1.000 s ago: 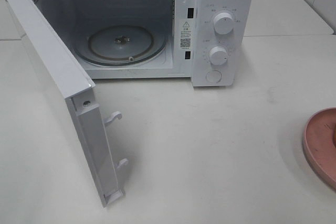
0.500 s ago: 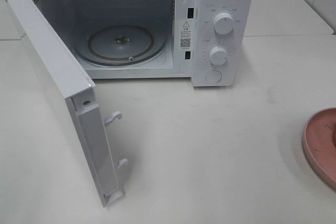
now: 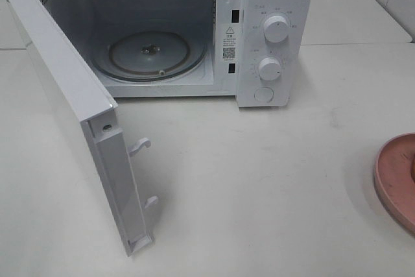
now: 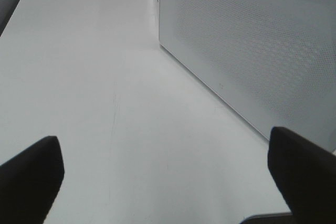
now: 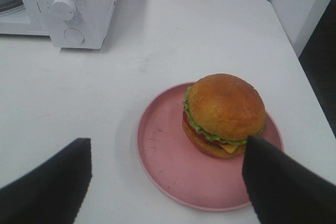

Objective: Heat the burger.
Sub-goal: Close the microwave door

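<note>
The burger (image 5: 224, 113), with a golden-brown bun, green lettuce, tomato and cheese, sits toward one side of a pink plate (image 5: 168, 156) on the white table. My right gripper (image 5: 167, 166) is open just short of the plate, its dark fingers (image 5: 47, 182) spread wide with nothing between them. In the exterior high view only the plate's rim (image 3: 394, 180) shows, at the right edge. The white microwave (image 3: 275, 4) stands at the back with its door (image 3: 65, 89) swung wide and its glass turntable (image 3: 149, 53) bare. My left gripper (image 4: 165, 156) is open over the table beside the door's perforated panel (image 4: 252, 51).
The microwave's two knobs (image 3: 276, 29) and round button (image 3: 263, 94) face forward on its right panel. Door latch hooks (image 3: 139, 146) stick out from the open door's edge. White tabletop (image 3: 259, 180) lies between microwave and plate. Neither arm shows in the exterior high view.
</note>
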Robot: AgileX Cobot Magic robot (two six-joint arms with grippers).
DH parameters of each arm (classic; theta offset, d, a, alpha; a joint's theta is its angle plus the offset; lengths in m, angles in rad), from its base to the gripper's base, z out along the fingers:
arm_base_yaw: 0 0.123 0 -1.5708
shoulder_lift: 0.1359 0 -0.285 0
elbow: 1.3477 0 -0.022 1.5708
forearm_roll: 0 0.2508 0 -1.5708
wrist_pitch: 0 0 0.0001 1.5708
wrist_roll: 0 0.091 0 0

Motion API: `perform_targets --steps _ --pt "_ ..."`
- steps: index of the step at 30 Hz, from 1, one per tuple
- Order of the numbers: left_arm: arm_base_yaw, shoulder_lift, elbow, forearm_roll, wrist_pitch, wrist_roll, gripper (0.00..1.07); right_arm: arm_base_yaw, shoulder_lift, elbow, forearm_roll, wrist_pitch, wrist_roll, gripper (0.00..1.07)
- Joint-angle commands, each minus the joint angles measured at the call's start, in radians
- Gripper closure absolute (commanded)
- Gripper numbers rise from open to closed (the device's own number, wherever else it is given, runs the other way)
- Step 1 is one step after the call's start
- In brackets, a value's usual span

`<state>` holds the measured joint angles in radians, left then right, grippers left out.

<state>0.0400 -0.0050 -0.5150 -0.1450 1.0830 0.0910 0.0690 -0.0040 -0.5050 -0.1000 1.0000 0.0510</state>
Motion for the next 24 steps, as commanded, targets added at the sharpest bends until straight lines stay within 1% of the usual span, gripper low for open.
perform_targets --steps 1,24 --pt "0.003 -0.007 0.0 0.001 -0.013 -0.007 0.09 -0.006 -0.027 0.003 0.003 -0.005 -0.006 0.31" --pt "0.003 -0.007 0.0 0.001 -0.013 -0.007 0.09 -0.006 -0.027 0.003 0.003 -0.005 -0.006 0.32"
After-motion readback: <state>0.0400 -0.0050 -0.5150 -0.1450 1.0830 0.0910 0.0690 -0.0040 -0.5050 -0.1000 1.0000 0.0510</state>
